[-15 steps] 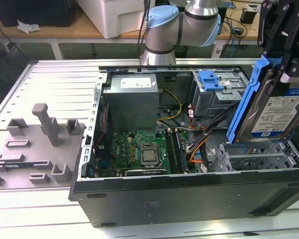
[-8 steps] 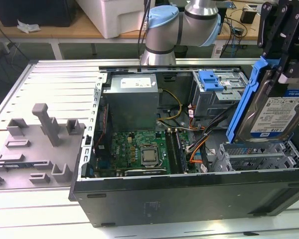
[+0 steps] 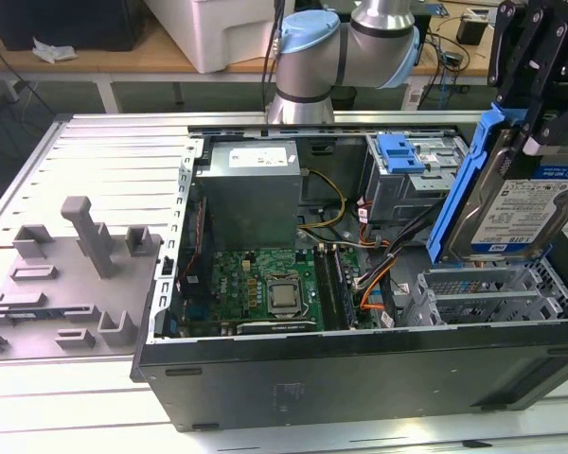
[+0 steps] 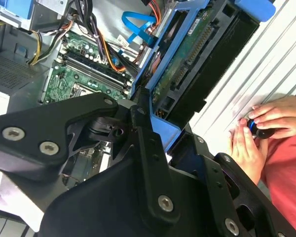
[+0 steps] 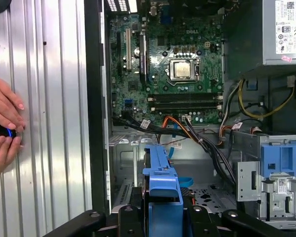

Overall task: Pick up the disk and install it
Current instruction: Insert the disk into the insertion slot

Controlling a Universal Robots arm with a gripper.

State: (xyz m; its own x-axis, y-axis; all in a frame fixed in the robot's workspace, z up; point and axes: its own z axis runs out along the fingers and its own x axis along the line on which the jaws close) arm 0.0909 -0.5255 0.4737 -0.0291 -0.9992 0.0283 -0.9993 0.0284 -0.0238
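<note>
Disk (image 3: 511, 213) clamped edgewise in closed end effector (image 3: 535, 128) at the exterior view's right, hanging just beneath it, long axis steeply tilted, lower end just above grey drive cage (image 3: 473, 295) inside open computer case (image 3: 360, 374).

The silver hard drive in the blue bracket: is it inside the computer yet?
Not yet. The black gripper holds the blue-framed silver hard drive tilted in the air, above the grey metal drive bay of the open case.
</note>
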